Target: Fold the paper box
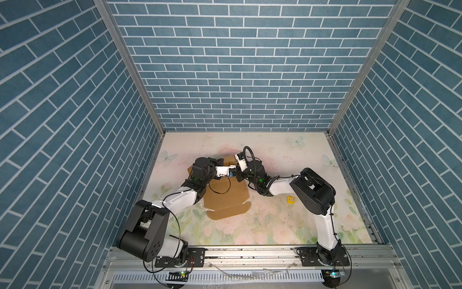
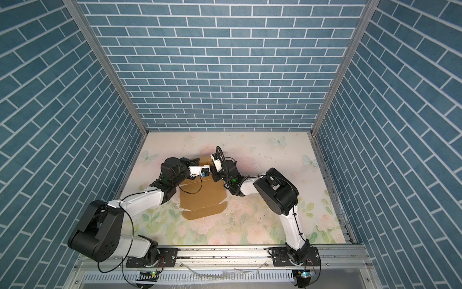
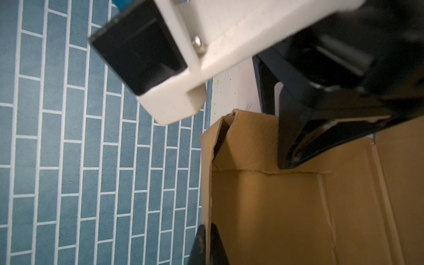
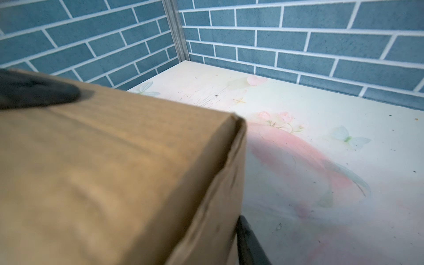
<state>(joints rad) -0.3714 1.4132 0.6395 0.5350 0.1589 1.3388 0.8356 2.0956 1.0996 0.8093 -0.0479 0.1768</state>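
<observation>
- Blue brick-patterned walls close in a floral bench in both top views. The paper box sits mid-bench with its base flat, and one long flap lies open toward the near edge.
- Over the box's far end the left arm and right arm come close together. In a top view a small yellow cube lies on the bench to the right of the box, apart from it.
- In the left wrist view, the left hand is clamped on the edge of a raised side wall of the box, with a finger on each face of the cardboard. The right hand comes down on the adjoining wall, one finger inside and the other behind it (the corner between the two walls looks crumpled).
- In the right wrist view, brown cardboard fills much of the frame, close and blurred. One finger lies on one face. Another shows beside the next face round the corner. I cannot tell whether this hand pinches the wall or only straddles it.
</observation>
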